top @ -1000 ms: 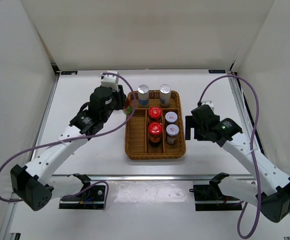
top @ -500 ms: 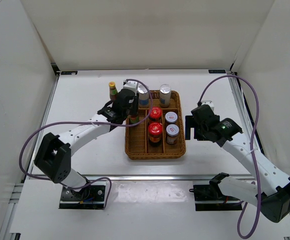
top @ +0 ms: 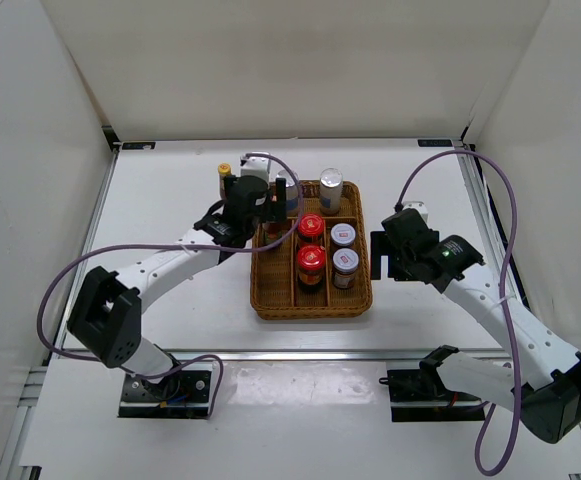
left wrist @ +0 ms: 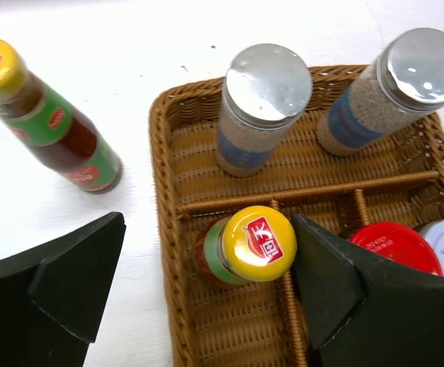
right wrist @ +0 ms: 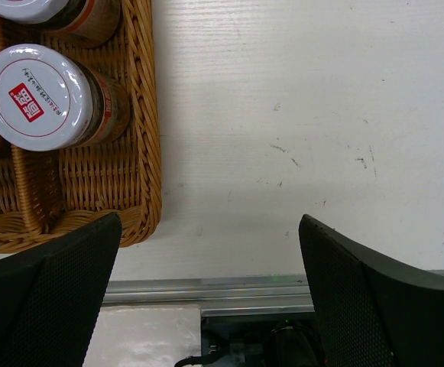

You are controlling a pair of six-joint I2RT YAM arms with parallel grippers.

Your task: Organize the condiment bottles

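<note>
My left gripper (left wrist: pixel 206 229) (top: pixel 275 203) is open over the wicker tray's (left wrist: pixel 160 176) left compartment. A yellow-capped sauce bottle (left wrist: pixel 256 245) stands between its fingers, close to the right finger, with a wide gap to the left one. The other yellow-capped bottle (left wrist: pixel 46 122) (top: pixel 225 176) stands on the table left of the tray. Two silver-capped bottles (left wrist: pixel 264 99) (left wrist: pixel 405 84) fill the back row. Two red-lidded jars (top: pixel 310 225) (top: pixel 310 260) and two white-lidded jars (top: pixel 343 234) (top: pixel 345 261) sit in the tray. My right gripper (right wrist: pixel 210 252) (top: pixel 383 255) is open, with nothing in it, right of the tray.
The tray's (top: pixel 310 307) front left compartment holds only the one sauce bottle. A metal rail (right wrist: pixel 267 294) runs along the table's near edge below the right gripper. White walls enclose the table on three sides.
The left arm swung right over the tray with the yellow-capped bottle, then its gripper opened and let the bottle go in the left compartment. The right arm has not moved.
</note>
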